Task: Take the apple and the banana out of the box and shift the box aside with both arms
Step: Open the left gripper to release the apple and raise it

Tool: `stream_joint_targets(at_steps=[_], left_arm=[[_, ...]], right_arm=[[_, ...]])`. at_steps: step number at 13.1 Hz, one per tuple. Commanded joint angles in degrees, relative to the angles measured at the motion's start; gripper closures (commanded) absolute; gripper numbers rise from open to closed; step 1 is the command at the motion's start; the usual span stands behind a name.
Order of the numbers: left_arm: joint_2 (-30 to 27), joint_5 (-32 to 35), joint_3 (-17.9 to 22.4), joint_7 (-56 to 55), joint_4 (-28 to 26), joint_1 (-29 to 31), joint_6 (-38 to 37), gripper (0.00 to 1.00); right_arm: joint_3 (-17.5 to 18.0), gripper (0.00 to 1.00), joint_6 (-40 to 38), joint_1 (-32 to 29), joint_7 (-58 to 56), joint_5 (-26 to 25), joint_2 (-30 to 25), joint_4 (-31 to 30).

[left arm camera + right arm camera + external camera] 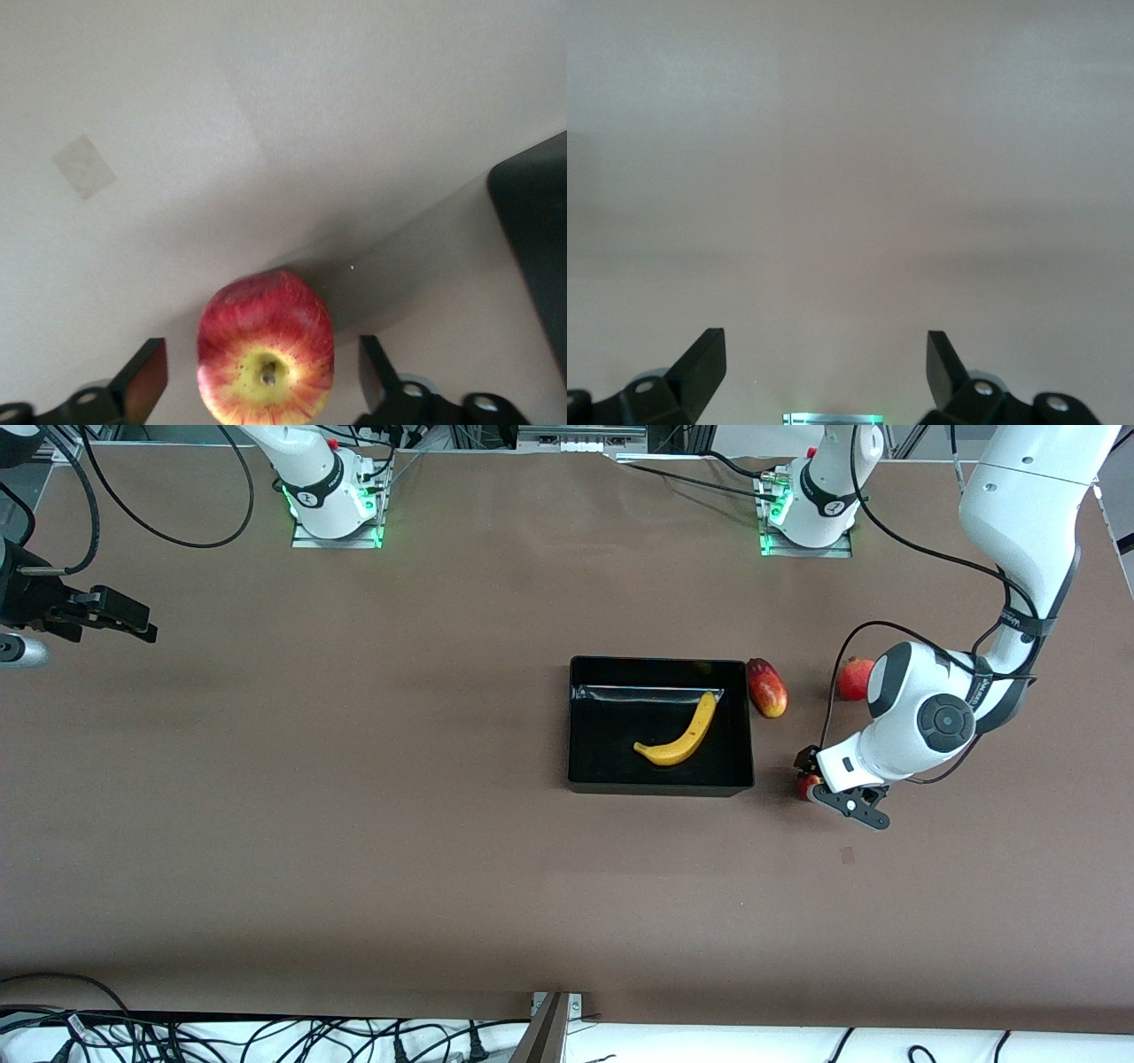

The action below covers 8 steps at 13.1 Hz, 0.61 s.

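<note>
- Banana (681, 737) lies in the black tray (586, 722).
- Apple (266, 348) on table beside tray, between spread fingers of left gripper (263, 382), untouched.
- Right gripper (826, 376) waits, fingers apart, well apart from tray.

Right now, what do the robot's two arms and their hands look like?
Both arms are glossy white and jointed, with round grey joint caps and loose black cables running along them. Green lights glow at the bases of two other arms. The left hand and right hand are black, each with two flat, tapered fingers.

Apple (807, 785) mostly hidden under left hand (819, 779) in front view.
</note>
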Motion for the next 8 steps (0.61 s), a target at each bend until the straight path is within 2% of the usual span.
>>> stream_joint_targets(at_steps=[1,3,5,7,8], left_arm=[[-7.41,-6.87,-0.18,0.65,0.18,-3.63,-6.79,0.00],[-11.45,-13.55,-0.09,-3.45,0.01,-8.11,-11.53,0.00],[-14.53,-14.55,-0.09,-9.18,-0.69,-14.34,-14.36,0.00],[-14.73,-14.46,0.00,-8.59,-3.14,-18.67,-12.10,0.00],[-14.11,-14.20,0.00,-7.54,-5.85,-19.90,-7.12,0.00]], right_arm=[[0.44,0.00,-0.74,-0.65,0.06,1.14,-0.07,0.22],[0.44,0.00,-0.74,-0.65,0.15,1.14,-0.07,0.31],[0.44,0.00,-0.74,-0.65,0.06,1.14,-0.07,0.22],[0.44,0.00,-0.74,-0.65,0.06,1.14,-0.07,0.22],[0.44,0.00,-0.74,-0.65,0.06,1.14,-0.07,0.22]])
